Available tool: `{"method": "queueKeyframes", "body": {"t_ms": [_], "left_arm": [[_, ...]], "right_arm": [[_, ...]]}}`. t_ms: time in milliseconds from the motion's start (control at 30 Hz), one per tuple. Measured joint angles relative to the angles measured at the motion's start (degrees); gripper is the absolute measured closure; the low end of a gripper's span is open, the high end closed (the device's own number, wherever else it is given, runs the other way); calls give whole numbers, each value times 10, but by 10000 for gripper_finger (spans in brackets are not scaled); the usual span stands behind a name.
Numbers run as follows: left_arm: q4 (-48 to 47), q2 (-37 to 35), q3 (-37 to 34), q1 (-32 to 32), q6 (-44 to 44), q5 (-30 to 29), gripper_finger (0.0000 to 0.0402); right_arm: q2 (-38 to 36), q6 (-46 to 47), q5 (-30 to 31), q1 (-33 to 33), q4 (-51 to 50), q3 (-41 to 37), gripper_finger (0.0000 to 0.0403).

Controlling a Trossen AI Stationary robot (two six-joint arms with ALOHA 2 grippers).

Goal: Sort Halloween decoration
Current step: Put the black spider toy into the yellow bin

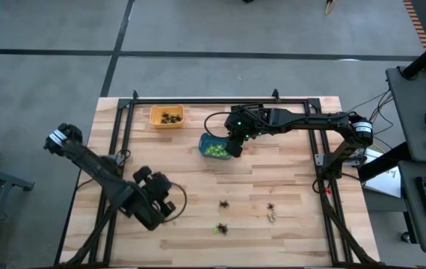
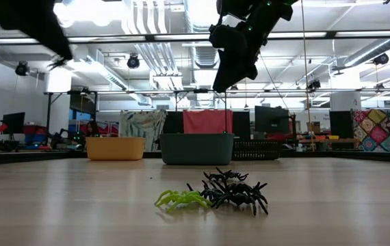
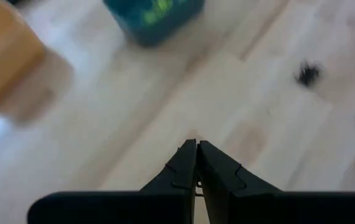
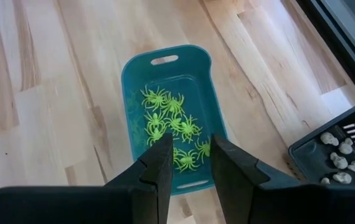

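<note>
The Halloween decoration is small plastic spiders. A few lie loose on the near right of the table: a black one (image 1: 223, 203), a green and black pair (image 1: 220, 229) and two more (image 1: 271, 212). The low view shows a green one (image 2: 180, 199) beside a black clump (image 2: 236, 193). My left gripper (image 1: 171, 205) hangs shut above the table's near left with a tiny dark spider (image 2: 56, 64) at its tips. My right gripper (image 4: 193, 155) stands open over the teal bin (image 4: 134, 87), which holds several green spiders (image 4: 168, 121). Nothing is between its fingers. My left gripper has a small dark legged spider (image 2: 56, 64) at its fingertips, seen only in the low view. It hangs high, clear of the table. In the left wrist view the fingers (image 3: 187, 163) lie closed together and hide which part they have.
An orange bin (image 1: 167, 116) with dark spiders stands at the far left. Beside the teal bin stands a black slotted bin (image 4: 336, 155) holding pale pieces. In the high view my right arm (image 1: 303, 119) covers it. Bare wood lies between the bins and the loose spiders.
</note>
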Motion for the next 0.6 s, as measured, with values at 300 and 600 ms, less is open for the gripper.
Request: {"method": "queueKeyframes", "body": {"t_ms": [300, 600], "left_arm": [[0, -76, 0, 146, 221, -29, 401], [8, -115, 0, 373, 459, 22, 401]], "right_arm": [[0, -9, 0, 0, -1, 0, 307], [-1, -19, 0, 0, -19, 0, 307]]}}
